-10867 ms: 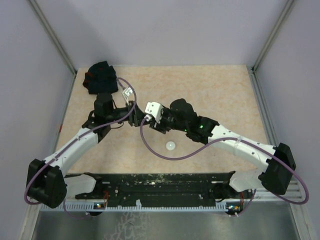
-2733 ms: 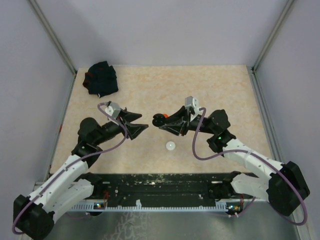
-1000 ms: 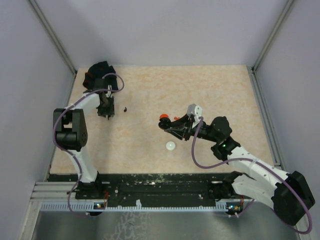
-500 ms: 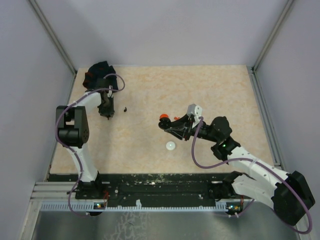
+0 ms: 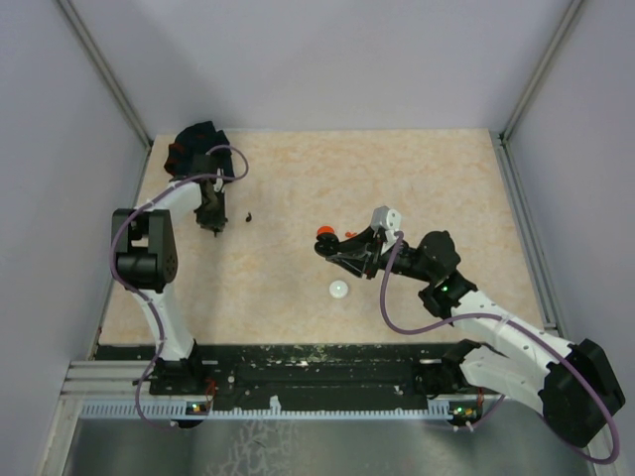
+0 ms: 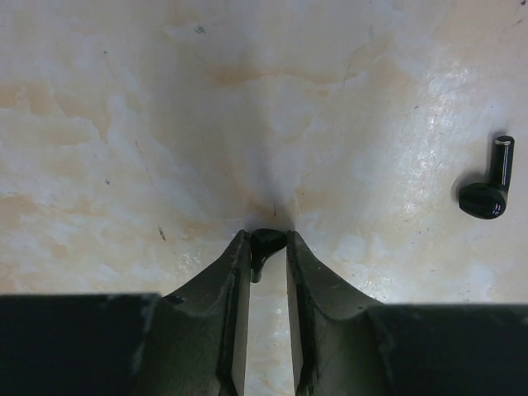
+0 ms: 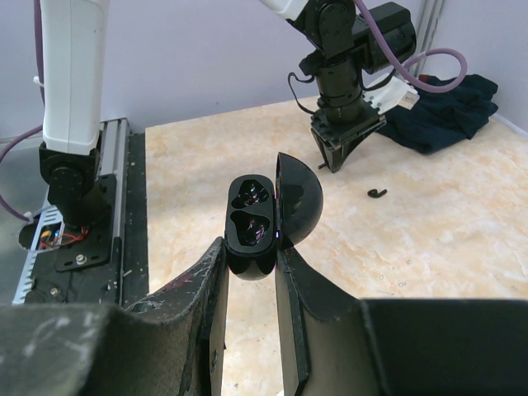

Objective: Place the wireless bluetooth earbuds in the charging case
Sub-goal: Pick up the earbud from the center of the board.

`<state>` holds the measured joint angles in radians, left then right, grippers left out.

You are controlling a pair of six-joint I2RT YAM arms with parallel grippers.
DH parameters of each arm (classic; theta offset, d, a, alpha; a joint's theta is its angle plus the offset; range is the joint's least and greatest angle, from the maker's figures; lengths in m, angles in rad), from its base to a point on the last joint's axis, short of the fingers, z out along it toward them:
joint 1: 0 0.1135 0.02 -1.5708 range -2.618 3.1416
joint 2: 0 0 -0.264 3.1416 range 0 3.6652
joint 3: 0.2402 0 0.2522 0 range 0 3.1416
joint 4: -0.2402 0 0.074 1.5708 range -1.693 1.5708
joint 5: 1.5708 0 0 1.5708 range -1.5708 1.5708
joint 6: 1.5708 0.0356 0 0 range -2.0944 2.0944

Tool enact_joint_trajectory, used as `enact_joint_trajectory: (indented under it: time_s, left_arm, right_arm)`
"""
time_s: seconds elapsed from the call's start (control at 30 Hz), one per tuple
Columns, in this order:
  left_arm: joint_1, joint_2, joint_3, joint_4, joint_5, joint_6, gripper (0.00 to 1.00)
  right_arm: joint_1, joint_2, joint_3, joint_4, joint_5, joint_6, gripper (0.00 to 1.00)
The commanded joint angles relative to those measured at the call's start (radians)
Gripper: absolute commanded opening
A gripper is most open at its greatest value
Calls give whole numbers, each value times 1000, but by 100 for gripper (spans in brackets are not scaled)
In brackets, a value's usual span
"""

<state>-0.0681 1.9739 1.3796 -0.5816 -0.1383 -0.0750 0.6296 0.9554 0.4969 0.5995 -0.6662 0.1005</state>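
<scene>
In the left wrist view, my left gripper (image 6: 266, 241) is low over the table, its two fingertips pressed against the sides of a small black earbud (image 6: 269, 239). A second black earbud (image 6: 487, 194) lies loose on the table to the right, also seen in the top view as the loose earbud (image 5: 247, 214). My right gripper (image 7: 250, 252) is shut on the black charging case (image 7: 250, 216) and holds it above the table centre. The case lid (image 7: 299, 202) stands open, and both sockets are empty.
A black fabric bundle (image 5: 198, 149) lies at the far left corner, just behind the left gripper (image 5: 210, 220). A small white round piece (image 5: 339, 289) sits on the table near the right gripper (image 5: 332, 243). Purple walls close in three sides.
The left jaws have narrowed onto the black earbud over the last second. The right arm and the case have not moved.
</scene>
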Motion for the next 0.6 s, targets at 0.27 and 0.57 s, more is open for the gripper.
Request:
enact_joint_trajectory:
  time_s: [0.27, 0.57]
  left_arm:
    - [-9, -73, -73, 91, 56, 4, 17]
    - [-126, -387, -283, 350, 195, -14, 17]
  right_arm:
    - [-8, -8, 5, 51, 4, -7, 0]
    - [-7, 8, 5, 45, 19, -22, 0]
